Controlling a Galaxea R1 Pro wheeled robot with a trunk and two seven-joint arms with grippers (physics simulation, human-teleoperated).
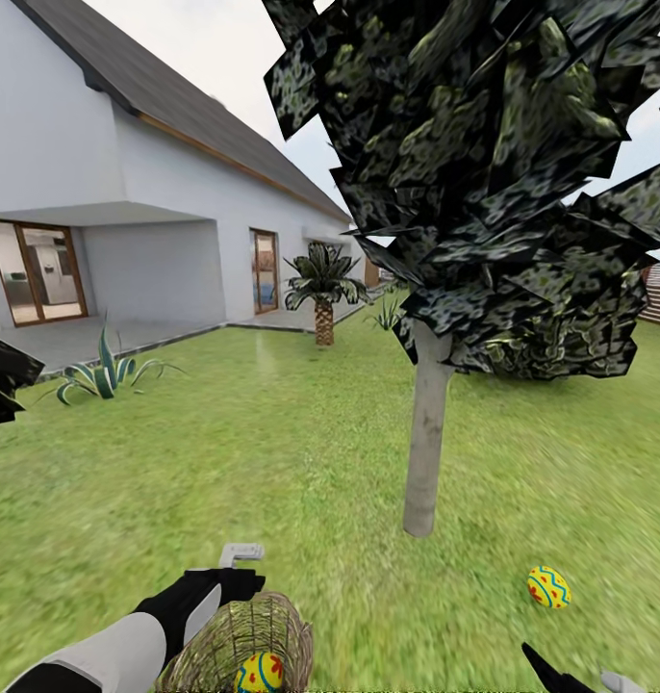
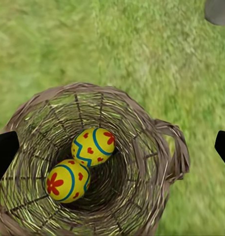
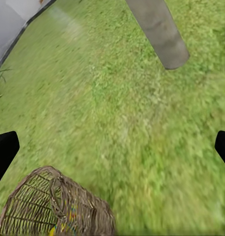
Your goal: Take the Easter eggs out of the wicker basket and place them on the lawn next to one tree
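Observation:
The wicker basket point(image 1: 236, 637) stands on the lawn point(image 1: 272, 452) at my feet. In the left wrist view two Easter eggs lie inside it, one point(image 2: 93, 146) resting partly on the other point(image 2: 68, 180). My left gripper point(image 2: 112, 150) hangs open right above the basket's mouth, empty. A third egg point(image 1: 548, 587) lies on the grass a short way right of the tree point(image 1: 426, 433), whose pale trunk rises just ahead. My right gripper point(image 3: 112, 152) is open and empty, low over the grass between the basket point(image 3: 53, 209) and the trunk point(image 3: 159, 32).
A white house point(image 1: 128, 192) with a paved patio runs along the left. A spiky striped plant point(image 1: 104, 373) and a short palm point(image 1: 322, 289) stand near it. A dark shrub point(image 1: 551, 346) sits behind the tree. Open grass lies around the trunk.

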